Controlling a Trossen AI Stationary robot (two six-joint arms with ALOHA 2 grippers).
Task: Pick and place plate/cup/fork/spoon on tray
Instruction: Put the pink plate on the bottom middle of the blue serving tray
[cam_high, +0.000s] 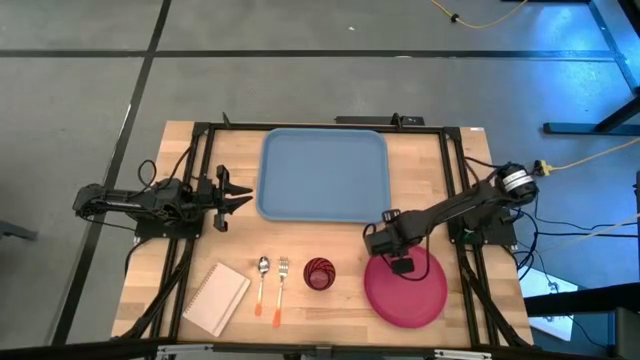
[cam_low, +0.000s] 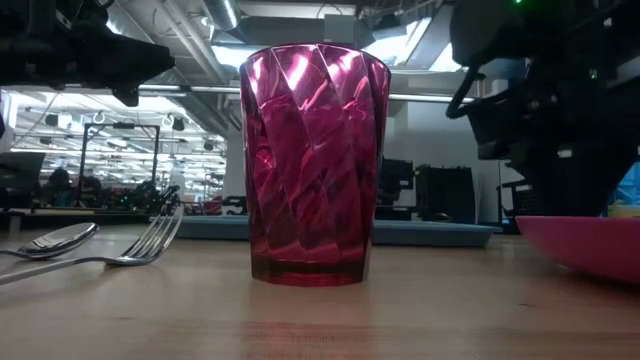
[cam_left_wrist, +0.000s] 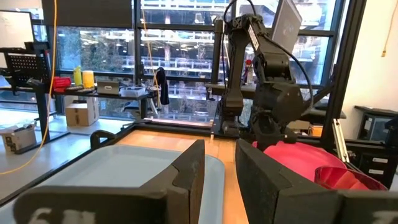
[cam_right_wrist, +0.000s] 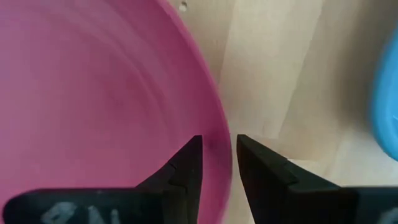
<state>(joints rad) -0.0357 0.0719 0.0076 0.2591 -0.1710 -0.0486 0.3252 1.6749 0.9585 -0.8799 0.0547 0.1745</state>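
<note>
Stock as I read it from my station:

- Tray (cam_high: 323, 174): far centre of the bench (cam_high: 190, 250), nothing on it. No item placed so far.
- Plate (cam_high: 408, 290): near right of the bench, flat on the wood. My right gripper (cam_high: 381, 238) hangs over its rim edge nearest the tray, fingers (cam_right_wrist: 186, 163) spread a little, one either side of the rim, not yet pinching.
- Cup (cam_high: 319, 272): upright, near centre, just left of the plate.
- Fork (cam_high: 281, 288) and spoon (cam_high: 262, 282): side by side, left of the cup.
- Left gripper (cam_high: 238, 195): parked beside the tray's left edge, fingers slightly parted, holding nothing.

Judgement: all four placements remain; plate looks first.
</note>
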